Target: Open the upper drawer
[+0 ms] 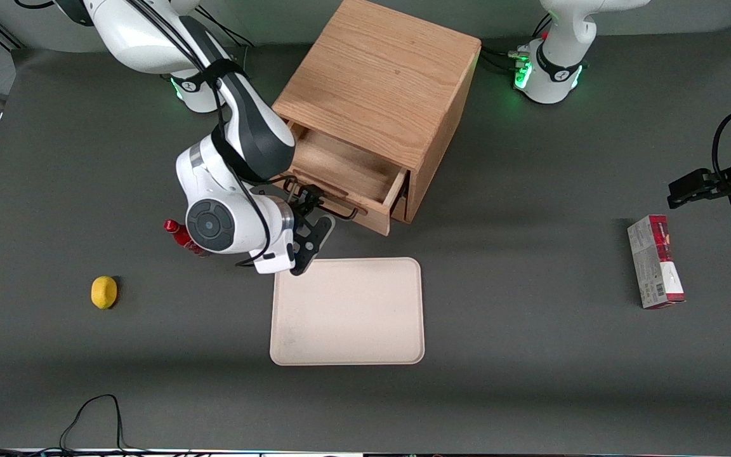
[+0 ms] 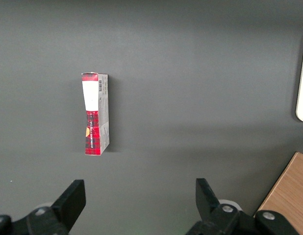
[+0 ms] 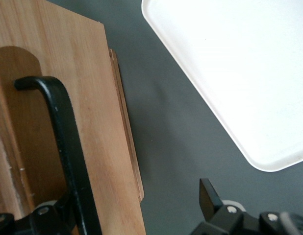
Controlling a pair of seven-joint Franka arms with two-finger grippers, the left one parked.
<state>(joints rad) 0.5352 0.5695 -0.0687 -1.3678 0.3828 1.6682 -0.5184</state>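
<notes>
The upper drawer point(image 1: 346, 170) of the light oak cabinet point(image 1: 381, 76) stands pulled partway out toward the front camera, its inside bare. Its long black wire handle point(image 1: 335, 207) runs along the drawer front. My right gripper point(image 1: 315, 214) is at the working arm's end of that handle, just in front of the drawer. In the right wrist view the gripper point(image 3: 137, 196) is open. One finger point(image 3: 209, 197) hangs over the grey table, and the other is beside the handle point(image 3: 63, 132), against the drawer front point(image 3: 100, 122). The lower drawer is mostly hidden under the upper one.
A cream tray point(image 1: 348, 311) lies on the table just nearer the front camera than the drawer, also in the right wrist view point(image 3: 239, 73). A red bottle point(image 1: 180, 235) lies under the arm's wrist and a lemon point(image 1: 104, 292) lies nearby. A red box point(image 1: 655, 261) lies toward the parked arm's end.
</notes>
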